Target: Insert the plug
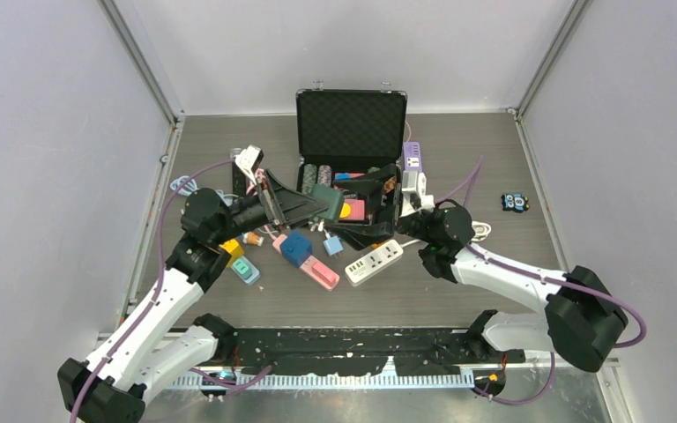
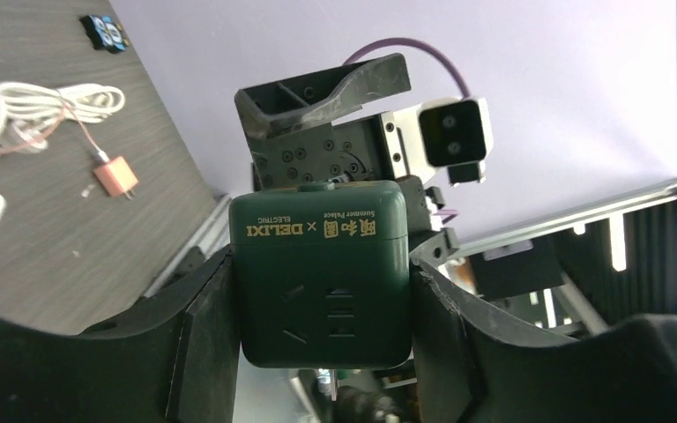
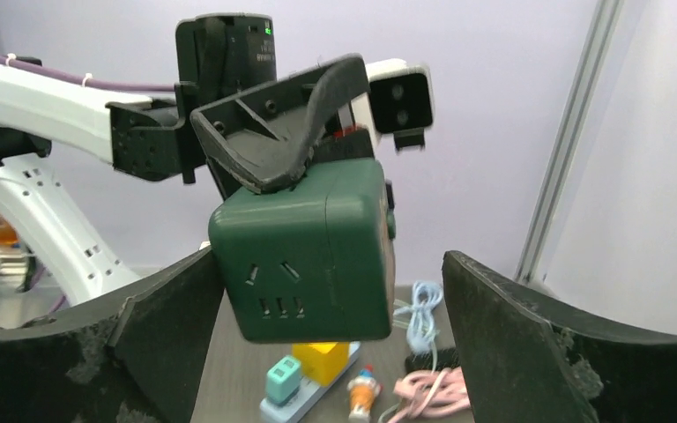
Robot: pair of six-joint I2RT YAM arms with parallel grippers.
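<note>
Dark green cube socket (image 2: 320, 273), gold DELIXI lettering, outlets on its faces, held aloft, pinched in left gripper (image 2: 322, 304).

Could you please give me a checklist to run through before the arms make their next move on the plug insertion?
1. Left pincer clamped on green socket cube: ok.
2. Cube's socket face turned toward the right pincer, unobstructed: ok.
3. Plug in right pincer: not ok; it is open and empty.
4. Clearance between cube and right pincer's fingers: cannot tell.
5. Small orange plug lying uncovered on the table: ok.
</note>
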